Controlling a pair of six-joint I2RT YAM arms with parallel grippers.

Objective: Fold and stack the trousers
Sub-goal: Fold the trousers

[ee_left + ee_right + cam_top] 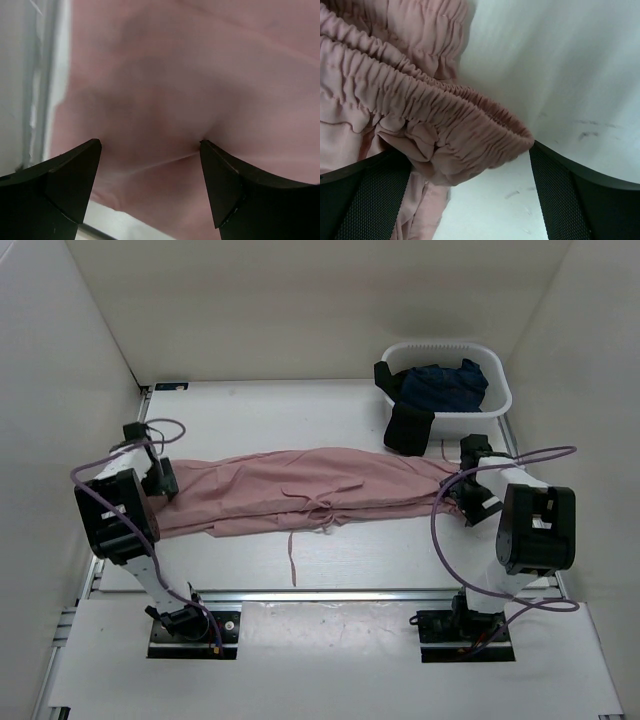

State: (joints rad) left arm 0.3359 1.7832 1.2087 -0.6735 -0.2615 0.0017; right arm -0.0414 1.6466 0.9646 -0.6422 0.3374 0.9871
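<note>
The trousers lie flat on the table in a long band. The gathered waistband is the end just beside the basket; the legs are the end farthest from the basket.

Left gripper: jaws wide open over the leg fabric, holding nothing.
Right gripper: jaws wide open, with the bunched waistband corner between them, unclamped.

Probable hazards:
- Snagging. The waistband corner touches the right finger; a sideways retreat may drag it and spoil the fold.
- Stray drawstring. It trails away from the basket and may remain outside the next fold.
- Wrong garment. The black garment hangs over the basket wall near the waistband; a low grasp there may catch it.
</note>
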